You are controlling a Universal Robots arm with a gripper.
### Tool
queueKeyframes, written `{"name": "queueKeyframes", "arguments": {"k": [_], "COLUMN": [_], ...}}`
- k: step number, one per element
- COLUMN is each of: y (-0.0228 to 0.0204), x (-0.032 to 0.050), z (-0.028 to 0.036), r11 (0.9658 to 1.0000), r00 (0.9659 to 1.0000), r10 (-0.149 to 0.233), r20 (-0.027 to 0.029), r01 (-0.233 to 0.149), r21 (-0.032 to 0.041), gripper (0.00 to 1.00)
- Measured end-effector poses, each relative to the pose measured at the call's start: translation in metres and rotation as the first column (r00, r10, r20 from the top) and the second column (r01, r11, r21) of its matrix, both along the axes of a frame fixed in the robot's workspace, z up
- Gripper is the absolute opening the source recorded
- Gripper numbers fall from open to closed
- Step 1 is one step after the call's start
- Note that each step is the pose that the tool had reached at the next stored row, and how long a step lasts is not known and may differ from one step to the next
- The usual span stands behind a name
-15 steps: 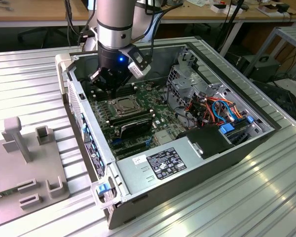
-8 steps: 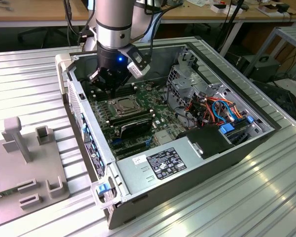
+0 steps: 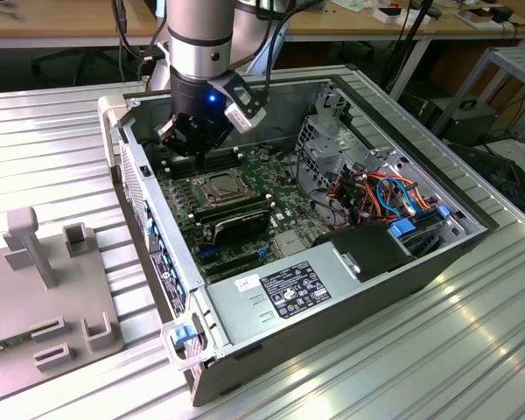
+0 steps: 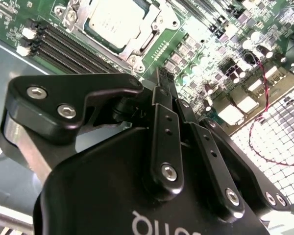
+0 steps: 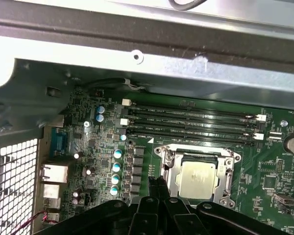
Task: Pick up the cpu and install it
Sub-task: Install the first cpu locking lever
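beside the socket, the gripper (image 5: 157, 182) pinches together above the seated cpu (image 5: 198, 175).

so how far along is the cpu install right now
The cpu already looks seated: in both wrist views it lies flat inside its socket on the motherboard. The gripper holds nothing, its jaws drawn together just beside the socket, inside the open computer case. Whether the socket's retention frame is latched over the chip cannot be told, so locking it may be what is left.
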State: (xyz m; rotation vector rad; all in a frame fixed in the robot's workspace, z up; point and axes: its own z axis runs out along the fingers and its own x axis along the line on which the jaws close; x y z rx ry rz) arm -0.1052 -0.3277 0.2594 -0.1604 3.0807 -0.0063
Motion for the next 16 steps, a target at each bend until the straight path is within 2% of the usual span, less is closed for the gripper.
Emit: {"name": "queueKeyframes", "arguments": {"k": [2,5,7,10,16], "y": [0.0022,0.0063,0.0097,0.0117,0.0174], "x": [-0.0016,-0.0053,-0.0073,-0.0073,-0.0073], "z": [0.0000,-0.0001,-0.0001,-0.0002,-0.0023], "r11": [1.0000,0.9999,0.9999,0.9998,0.9998], "r00": [1.0000,1.0000,0.9999,0.9999,0.9999], "r10": [0.000,0.000,0.000,0.000,0.000], "r20": [0.0032,0.0081,0.0110,0.0117,0.0121], "r01": [0.000,0.000,0.000,0.000,0.000], "r21": [0.0036,0.0134,0.0155,0.0180,0.0181], "gripper": [0.11,0.11,0.11,0.11,0.11]}}
